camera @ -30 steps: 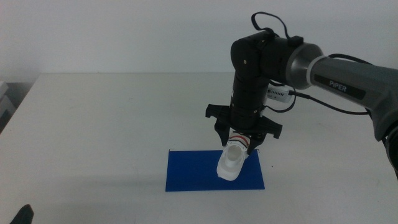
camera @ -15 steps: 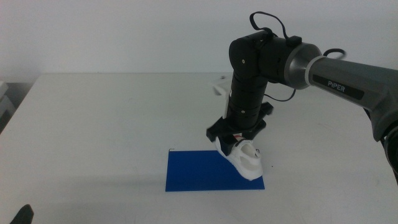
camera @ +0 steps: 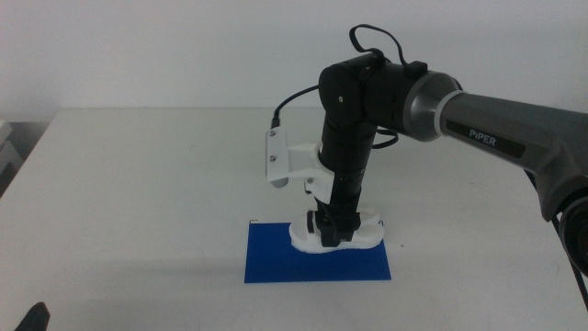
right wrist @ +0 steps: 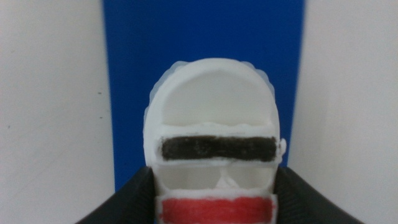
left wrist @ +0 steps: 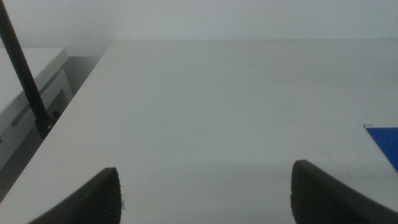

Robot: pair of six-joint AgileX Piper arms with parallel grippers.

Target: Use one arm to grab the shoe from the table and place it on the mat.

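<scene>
The white shoe with black and red straps lies lengthwise on the dark-blue mat, toward the mat's far right part. My right gripper points straight down over it and is shut on the shoe's sides; the right wrist view shows the shoe between the two jaws with the mat under it. The right arm comes in from the right. My left gripper is open and empty, low over the bare table at the near left.
The off-white table spreads around the mat. A corner of the mat shows in the left wrist view. Grey equipment and a black rod stand beyond the table's left edge.
The right wrist has turned, so the shoe went from tilted across the mat to lying flat along it. The white bracket now faces left.
</scene>
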